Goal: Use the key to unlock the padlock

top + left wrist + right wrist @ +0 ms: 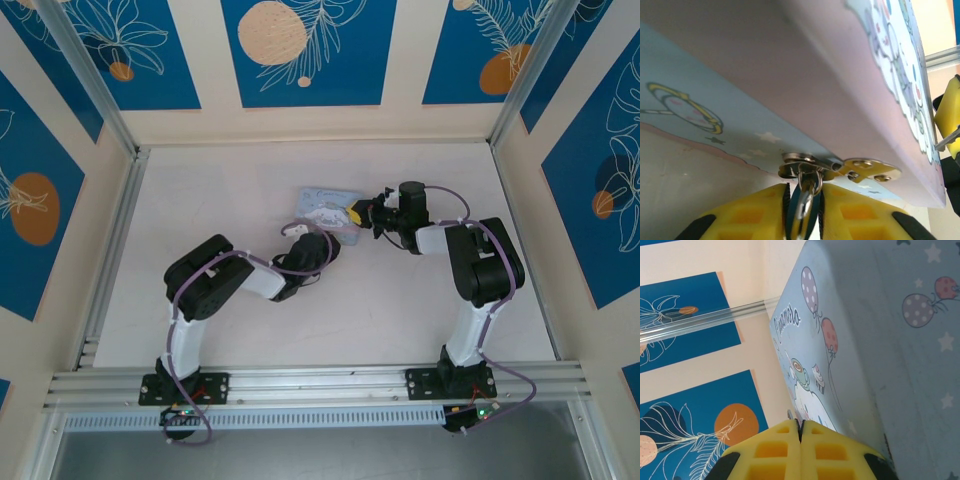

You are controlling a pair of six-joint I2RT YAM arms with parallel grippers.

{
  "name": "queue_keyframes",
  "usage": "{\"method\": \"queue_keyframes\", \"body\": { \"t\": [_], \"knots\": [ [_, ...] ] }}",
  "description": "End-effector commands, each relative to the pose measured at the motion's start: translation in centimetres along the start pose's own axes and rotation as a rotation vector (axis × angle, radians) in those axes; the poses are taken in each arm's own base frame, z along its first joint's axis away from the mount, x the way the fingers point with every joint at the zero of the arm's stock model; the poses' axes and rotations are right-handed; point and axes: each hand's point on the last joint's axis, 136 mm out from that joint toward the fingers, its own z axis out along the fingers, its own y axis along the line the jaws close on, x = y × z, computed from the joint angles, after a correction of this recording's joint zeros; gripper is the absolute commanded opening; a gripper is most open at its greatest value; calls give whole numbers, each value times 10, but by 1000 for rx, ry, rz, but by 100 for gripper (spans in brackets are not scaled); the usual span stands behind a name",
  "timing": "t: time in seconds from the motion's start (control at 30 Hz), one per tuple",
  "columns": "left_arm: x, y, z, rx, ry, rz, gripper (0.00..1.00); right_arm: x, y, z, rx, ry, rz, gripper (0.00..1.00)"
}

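The small dark teal padlock hangs by its silver shackle from the brass hasp on the near side wall of the pale blue rectangular cartoon-printed tin, which sits mid-worktop. The padlock's long axis runs straight out from the hasp into the left pincer. That pincer is closed narrow on the padlock, with its yellow pads against both flat faces. The keyhole end is buried between the pads and cannot be seen. The thin metal key lies to the right of the padlock, above the tin's lid near its right edge. It shows as a sliver projecting from the right pincer, which is fully closed on it. Judgement: the approach falls to the right arm, which must bring the key down over the lid's near edge and line its shaft up with the padlock's axis.
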Motion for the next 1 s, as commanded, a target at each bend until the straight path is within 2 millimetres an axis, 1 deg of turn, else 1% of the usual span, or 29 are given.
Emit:
{"method": "queue_keyframes", "body": {
  "t": [0.0,0.13,0.27,0.33,0.47,0.57,0.67,0.8,0.9,0.97],
  "knots": [
    [0,-4,0,-7,-15,36,19,2,-22,1,50,23,54,0],
    [-3,-7,-3,-5,-8,44,11,2,-20,1,46,24,50,0],
    [-4,-12,-5,-9,20,51,1,2,-16,0,37,23,48,0],
    [-5,-16,-7,-6,42,53,0,3,-11,-2,25,20,41,0],
    [-7,-27,-15,-8,123,71,0,9,8,-14,-10,12,7,0],
    [-9,-35,-22,4,203,74,0,21,18,-26,-29,14,-22,0],
    [-9,-37,-28,7,291,72,0,38,19,-36,-26,22,-40,0],
    [-17,-33,-34,21,343,61,0,62,14,-47,-16,28,-58,0],
    [-26,-34,-40,49,357,63,0,80,3,-52,10,31,-64,0],
    [-30,-36,-42,70,375,57,0,93,-5,-51,29,45,-69,0]
  ]
}}
